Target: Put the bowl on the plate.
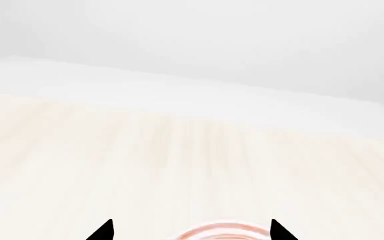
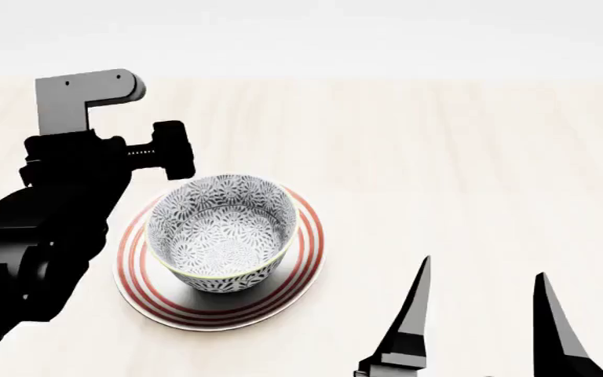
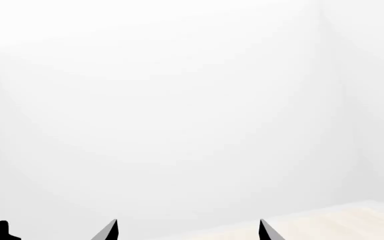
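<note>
The grey-blue floral bowl (image 2: 223,234) stands upright on the white plate (image 2: 309,250) with red rings, left of the table's centre in the head view. My left arm (image 2: 66,204) hangs just left of the plate. Its fingertips do not show in the head view. In the left wrist view my left gripper (image 1: 192,224) is open, its black tips wide apart, with a strip of the plate's rim (image 1: 222,231) showing between them. My right gripper (image 2: 482,276) is open and empty, right of the plate and nearer to me.
The pale wooden table (image 2: 448,149) stretches to a far edge against a white wall (image 1: 199,45). The right wrist view shows mostly the white wall (image 3: 178,100) and a corner of the table (image 3: 352,220).
</note>
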### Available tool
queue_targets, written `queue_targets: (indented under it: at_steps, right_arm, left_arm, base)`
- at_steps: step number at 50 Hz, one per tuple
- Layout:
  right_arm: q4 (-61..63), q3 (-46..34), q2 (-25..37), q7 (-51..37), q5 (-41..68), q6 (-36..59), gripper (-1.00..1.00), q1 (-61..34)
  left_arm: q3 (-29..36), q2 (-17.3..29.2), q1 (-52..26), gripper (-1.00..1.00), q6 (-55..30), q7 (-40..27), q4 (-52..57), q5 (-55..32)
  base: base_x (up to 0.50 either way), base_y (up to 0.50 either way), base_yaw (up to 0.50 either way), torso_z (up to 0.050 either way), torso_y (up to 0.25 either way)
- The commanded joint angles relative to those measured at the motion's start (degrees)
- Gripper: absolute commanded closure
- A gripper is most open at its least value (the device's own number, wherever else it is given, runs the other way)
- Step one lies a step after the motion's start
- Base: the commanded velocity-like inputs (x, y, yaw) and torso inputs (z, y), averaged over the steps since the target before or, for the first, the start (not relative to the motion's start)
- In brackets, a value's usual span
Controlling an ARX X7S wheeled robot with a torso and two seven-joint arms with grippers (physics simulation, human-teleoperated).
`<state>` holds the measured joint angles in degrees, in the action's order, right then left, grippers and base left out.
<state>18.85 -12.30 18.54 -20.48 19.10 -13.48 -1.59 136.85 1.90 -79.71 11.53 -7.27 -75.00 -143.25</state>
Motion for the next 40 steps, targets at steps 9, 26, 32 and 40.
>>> queue_targets:
  at_steps: [9, 26, 32, 40]
  right_arm:
    - [0.5, 0.12, -0.86, 0.84, -1.46, 0.89, -1.0, 0.08]
    - [-0.28, -1.12, -1.03, 1.0, -1.42, 1.24, -1.0, 0.01]
    - [0.09, -1.42, -1.0, 0.78, -1.37, 1.62, -1.0, 0.08]
    - [-0.67, -1.68, -1.19, 0.63, -1.62, 1.09, -1.0, 0.44]
  left_arm:
    - [7.81, 13.97, -5.53, -1.0, 27.61, -7.39, 24.41, 2.06]
    - [10.28, 30.41, -8.84, -1.0, 48.27, -43.5, 51.04, 37.78]
    - [3.42, 36.15, -5.15, -1.0, 48.16, -61.37, 55.79, 58.44]
    - [-15.29, 43.98, 8.17, -1.0, 38.52, -82.67, 63.64, 94.06]
  base:
    - [0.0, 0.0, 0.0, 0.0, 0.0]
    - [0.0, 0.0, 0.0, 0.0, 0.0]
    - [0.0, 0.0, 0.0, 0.0, 0.0]
    - [0.0, 0.0, 0.0, 0.0, 0.0]
